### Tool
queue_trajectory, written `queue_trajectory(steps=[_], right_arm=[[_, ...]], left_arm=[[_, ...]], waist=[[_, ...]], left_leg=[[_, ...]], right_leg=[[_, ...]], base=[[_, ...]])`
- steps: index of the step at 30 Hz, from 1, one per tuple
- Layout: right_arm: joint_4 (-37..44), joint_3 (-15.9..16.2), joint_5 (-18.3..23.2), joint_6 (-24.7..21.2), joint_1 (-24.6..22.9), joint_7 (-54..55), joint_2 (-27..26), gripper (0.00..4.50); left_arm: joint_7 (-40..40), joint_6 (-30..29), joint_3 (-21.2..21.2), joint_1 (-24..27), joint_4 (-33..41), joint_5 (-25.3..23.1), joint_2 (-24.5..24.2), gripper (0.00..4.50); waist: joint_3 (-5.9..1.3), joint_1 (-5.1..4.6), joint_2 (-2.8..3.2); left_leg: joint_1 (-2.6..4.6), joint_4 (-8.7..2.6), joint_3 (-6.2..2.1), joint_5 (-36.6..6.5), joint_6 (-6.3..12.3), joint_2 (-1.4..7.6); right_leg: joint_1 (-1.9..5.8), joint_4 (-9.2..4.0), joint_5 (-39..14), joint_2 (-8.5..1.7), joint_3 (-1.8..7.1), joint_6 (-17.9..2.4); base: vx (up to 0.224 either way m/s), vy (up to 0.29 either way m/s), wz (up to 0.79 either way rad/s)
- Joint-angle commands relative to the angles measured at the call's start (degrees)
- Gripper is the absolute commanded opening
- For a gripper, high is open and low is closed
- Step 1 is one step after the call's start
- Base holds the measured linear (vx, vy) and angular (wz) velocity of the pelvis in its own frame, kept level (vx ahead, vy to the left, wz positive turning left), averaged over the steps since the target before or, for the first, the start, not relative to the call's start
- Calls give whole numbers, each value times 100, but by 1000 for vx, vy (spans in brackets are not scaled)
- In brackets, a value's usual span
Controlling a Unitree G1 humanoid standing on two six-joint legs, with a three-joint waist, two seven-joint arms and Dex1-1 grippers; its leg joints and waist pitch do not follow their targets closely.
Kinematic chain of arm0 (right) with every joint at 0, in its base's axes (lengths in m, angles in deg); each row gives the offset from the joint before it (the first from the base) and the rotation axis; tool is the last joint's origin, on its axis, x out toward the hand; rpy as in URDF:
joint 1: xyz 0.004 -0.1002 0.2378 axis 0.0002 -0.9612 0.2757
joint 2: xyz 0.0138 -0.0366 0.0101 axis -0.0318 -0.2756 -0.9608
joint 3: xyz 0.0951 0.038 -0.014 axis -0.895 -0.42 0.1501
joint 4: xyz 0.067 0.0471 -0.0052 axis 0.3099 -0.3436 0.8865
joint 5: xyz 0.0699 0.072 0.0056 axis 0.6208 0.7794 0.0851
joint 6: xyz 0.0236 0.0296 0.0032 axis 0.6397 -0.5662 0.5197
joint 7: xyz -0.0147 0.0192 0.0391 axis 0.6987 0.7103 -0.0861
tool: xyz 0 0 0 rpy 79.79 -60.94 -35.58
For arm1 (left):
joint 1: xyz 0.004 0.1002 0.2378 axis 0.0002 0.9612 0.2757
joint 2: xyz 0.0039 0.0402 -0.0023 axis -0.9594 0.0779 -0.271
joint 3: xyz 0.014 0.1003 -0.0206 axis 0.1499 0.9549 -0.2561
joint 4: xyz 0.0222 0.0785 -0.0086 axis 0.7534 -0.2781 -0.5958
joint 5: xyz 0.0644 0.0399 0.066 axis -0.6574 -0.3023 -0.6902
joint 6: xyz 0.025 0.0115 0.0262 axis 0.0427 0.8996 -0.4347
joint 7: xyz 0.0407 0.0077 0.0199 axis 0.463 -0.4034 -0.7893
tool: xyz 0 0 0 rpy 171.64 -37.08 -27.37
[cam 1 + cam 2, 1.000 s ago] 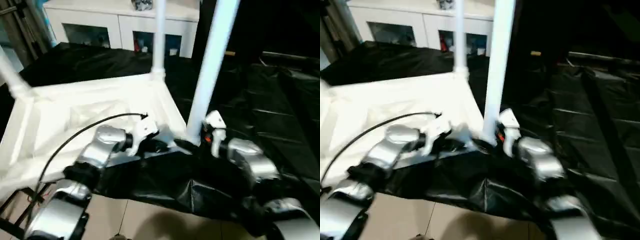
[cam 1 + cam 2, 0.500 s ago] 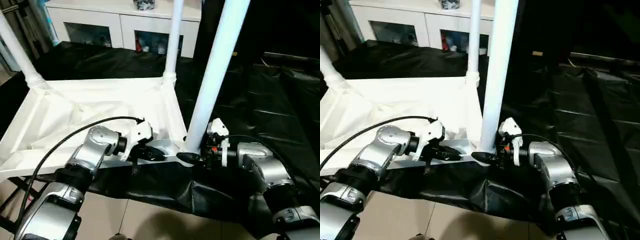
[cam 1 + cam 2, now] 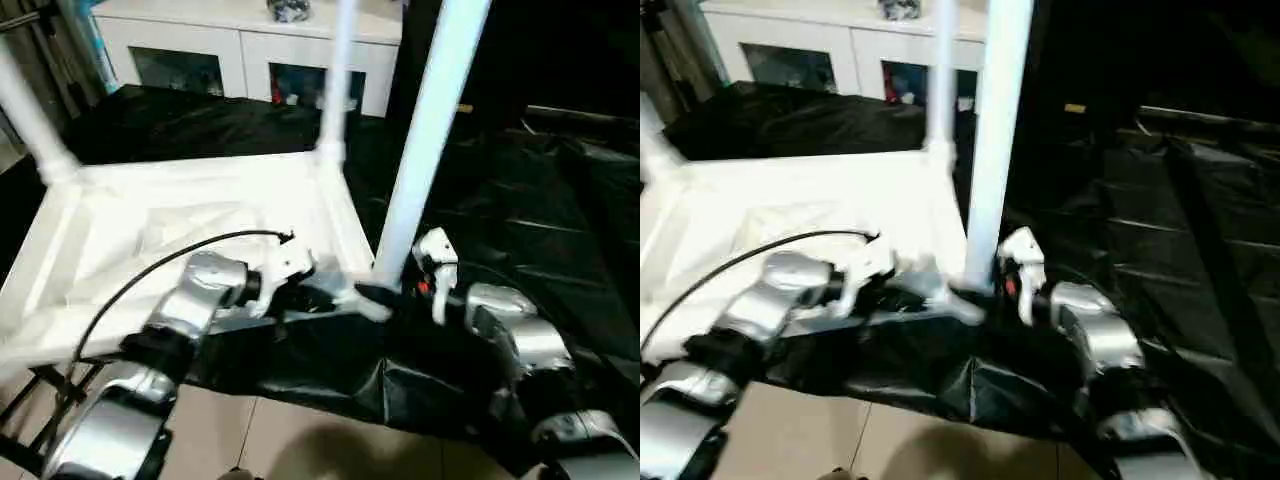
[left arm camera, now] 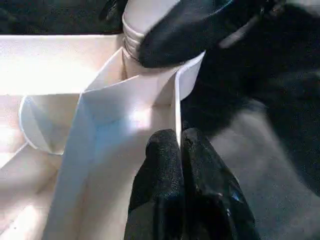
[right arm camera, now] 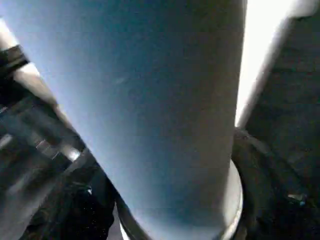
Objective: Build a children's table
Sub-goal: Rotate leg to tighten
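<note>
The children's table (image 3: 190, 230) lies upside down on black sheeting (image 3: 560, 230), ribbed underside up, with legs standing from its corner sockets. The near-right leg (image 3: 425, 140) is the item in hand: its long axis runs close to upright, leaning slightly, its base entering the corner socket (image 4: 150, 50) nearest the robot.

The right claw (image 3: 372, 296) is the nearer one and sits at the foot of that leg, just at the socket. In the right wrist view the leg (image 5: 165, 110) rises directly ahead of the claw and very close. One black finger (image 4: 200, 30) lies against the leg base as seen from the left wrist. Its jaws stand apart around the leg; whether they actually press it cannot be told, the head views being blurred.

The left claw (image 4: 180, 145) is closed, fingers together, with the thin edge wall of the tabletop (image 4: 176, 107) at its tips; it appears to nip or steady that rim, just beside the same socket.

Judgement: seating depends on the leg staying in line with the socket.
</note>
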Motion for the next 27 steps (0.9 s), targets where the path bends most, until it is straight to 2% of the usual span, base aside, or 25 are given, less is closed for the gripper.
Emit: queue_trajectory(steps=[1, 3, 8, 9, 11, 13, 14, 17, 18, 20, 22, 27], right_arm=[[-425, 204, -235, -52, -24, 482, -316, 279], [-710, 87, -260, -52, 128, 1107, -564, 279], [-1205, -37, -331, 227, 408, 1805, -858, 278], [-1220, -38, -334, 253, 422, 1807, -866, 313], [-1245, -72, -299, 269, 456, 1747, -882, 347], [-1274, -99, -268, 294, 512, 1595, -887, 354], [-1273, -86, -268, 325, 524, 1510, -865, 376], [-1234, 61, -326, 496, 529, 1089, -720, 391], [-1114, 221, -333, 535, 455, 607, -564, 391], [-989, 439, -454, 611, 355, 216, -384, 391], [-787, 602, -515, 607, 217, -233, -184, 391], [-319, 617, -299, 436, -8, -1095, 147, 391]], left_arm=[[462, -20, -27, -272, -37, 5, 351, 0], [922, -47, -46, -430, -233, -81, 536, 0], [1166, 11, -94, -571, -354, -35, 736, 0], [1136, -8, -99, -568, -338, -16, 741, 0], [1035, 12, -77, -541, -300, -16, 720, 0], [879, 42, -60, -494, -275, -17, 679, 0], [808, 57, -45, -474, -272, -17, 654, 0], [538, 108, 3, -396, -269, 15, 558, 0], [370, 142, 43, -335, -228, 28, 475, 0], [237, 186, 61, -275, -192, 37, 396, 0], [-26, 254, 106, -179, -125, 47, 261, 0], [-594, 384, 165, -15, 42, 91, -62, 0]], waist=[[-321, -11, -38], [-325, -30, -26], [-348, -36, -6], [-347, -41, -9], [-354, -31, -11], [-357, -36, -9], [-354, -39, -25], [-358, -32, -13], [-354, -34, -28], [-357, -22, -12], [-350, -9, -25], [-338, 3, -29]], left_leg=[[85, -408, -122, -1559, 40, 179], [92, -400, -120, -1550, 53, 171], [72, -402, -118, -1447, 70, 179], [69, -403, -117, -1432, 86, 177], [72, -392, -105, -1396, 144, 174], [51, -395, -109, -1336, 184, 175], [51, -397, -107, -1342, 196, 179], [52, -388, -105, -1346, 240, 183], [45, -389, -104, -1343, 258, 181], [39, -383, -103, -1286, 318, 191], [38, -382, -99, -1279, 347, 188], [45, -389, -91, -1403, 353, 209]], right_leg=[[223, -576, -2197, -409, 323, -933], [213, -577, -2173, -400, 323, -942], [236, -533, -1743, -404, 327, -1052], [238, -527, -1687, -398, 326, -1071], [248, -520, -1563, -396, 329, -1093], [263, -501, -1482, -394, 327, -1118], [264, -501, -1466, -394, 326, -1132], [266, -496, -1429, -404, 331, -1156], [271, -495, -1410, -395, 326, -1165], [284, -474, -1285, -401, 332, -1209], [297, -481, -1246, -384, 321, -1216], [282, -488, -1444, -388, 324, -1212]], base=[[0, 0, 0], [0, 0, 0], [0, 0, 0], [0, 0, 0], [0, 0, 0], [0, 0, 0], [0, 0, 0], [0, 0, 0], [0, 0, 0], [0, 0, 0], [0, 0, 0], [0, 0, 0]])
